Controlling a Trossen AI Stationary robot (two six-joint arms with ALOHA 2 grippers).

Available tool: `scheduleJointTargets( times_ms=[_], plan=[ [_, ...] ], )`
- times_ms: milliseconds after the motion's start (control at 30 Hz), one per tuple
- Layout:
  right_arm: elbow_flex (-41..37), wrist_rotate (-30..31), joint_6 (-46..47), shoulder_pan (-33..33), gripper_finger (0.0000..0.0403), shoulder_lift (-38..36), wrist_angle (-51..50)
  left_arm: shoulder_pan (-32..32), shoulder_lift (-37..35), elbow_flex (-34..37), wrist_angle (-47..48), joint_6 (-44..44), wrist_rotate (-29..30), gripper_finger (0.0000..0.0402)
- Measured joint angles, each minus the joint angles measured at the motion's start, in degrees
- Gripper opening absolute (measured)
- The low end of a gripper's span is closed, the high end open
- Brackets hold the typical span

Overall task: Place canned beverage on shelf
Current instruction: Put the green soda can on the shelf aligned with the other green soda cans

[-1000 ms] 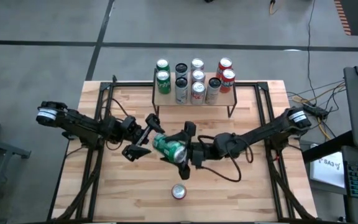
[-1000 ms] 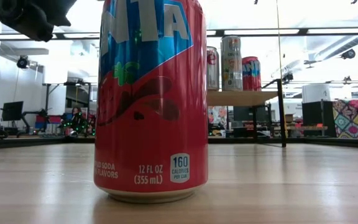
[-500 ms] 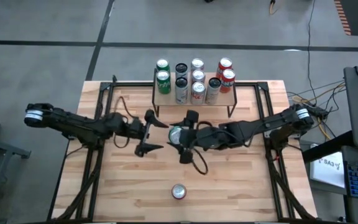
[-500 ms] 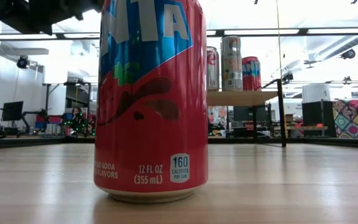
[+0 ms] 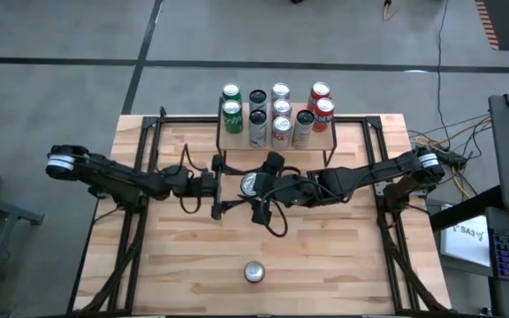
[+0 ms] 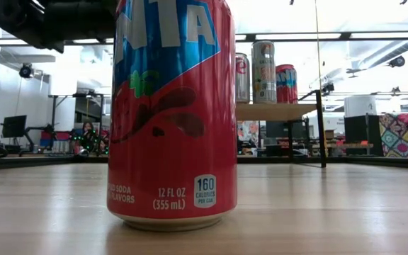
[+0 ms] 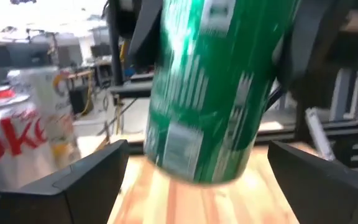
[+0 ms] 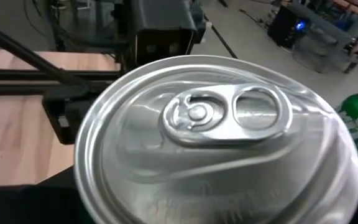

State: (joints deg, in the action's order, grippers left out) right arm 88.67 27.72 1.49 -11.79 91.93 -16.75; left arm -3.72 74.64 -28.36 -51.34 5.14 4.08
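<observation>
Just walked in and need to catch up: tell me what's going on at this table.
The right gripper holds a green can upright above the middle of the table, just in front of the shelf, which already carries several cans. The left gripper sits open beside the can, not holding it. A red can stands at the table's front edge.

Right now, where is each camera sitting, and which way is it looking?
High view: above the table, looking straight down; both arms show, the right gripper holding the green can near the shelf.
Low view: at tabletop height, looking across; a red can fills it, dark arm parts above.
Left wrist view: on the left arm, facing the green can between its open fingers.
Right wrist view: on the right arm, looking onto the can's top.
Both wrist views share the green can.
</observation>
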Motion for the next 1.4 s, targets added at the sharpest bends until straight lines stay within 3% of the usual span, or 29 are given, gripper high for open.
scheduleJointTargets(
  times_ms=[233, 600, 767, 900, 1067, 1267, 1400],
  plan=[
    [0.0, 0.4, 0.0, 0.2, 0.0286, 0.0, 0.5, 0.0, 5.7, -1.0, -10.4, -1.5, -0.5, 0.0372],
    [-0.2, 0.0, 0.0, 0.0, 0.0286, 0.1, 2.0, -0.3, 12.8, -7.4, -10.5, -1.1, -1.9, 0.0365],
    [-0.3, -2.0, -0.5, 0.0, 0.0286, 0.1, 2.1, -0.5, 12.2, -7.4, -10.5, -1.1, -2.0, 0.0332],
    [-0.3, -2.7, -0.6, 0.1, 0.0308, 0.1, 2.3, -0.6, 11.9, -7.3, -10.5, -1.2, -1.9, 0.0295],
    [-0.2, -2.2, -1.7, 0.1, 0.0338, 0.1, 2.3, -0.6, 11.9, -7.1, -9.8, -2.9, -1.8, 0.0294],
    [1.6, -2.1, -3.2, 0.1, 0.0340, -0.7, 1.4, -0.6, 10.0, -4.7, -10.6, -2.8, -1.2, 0.0293],
    [5.7, -2.0, -3.7, 0.1, 0.0339, -1.0, -3.1, -0.6, 5.1, -0.9, -10.6, -1.4, 2.3, 0.0292]
  ],
)
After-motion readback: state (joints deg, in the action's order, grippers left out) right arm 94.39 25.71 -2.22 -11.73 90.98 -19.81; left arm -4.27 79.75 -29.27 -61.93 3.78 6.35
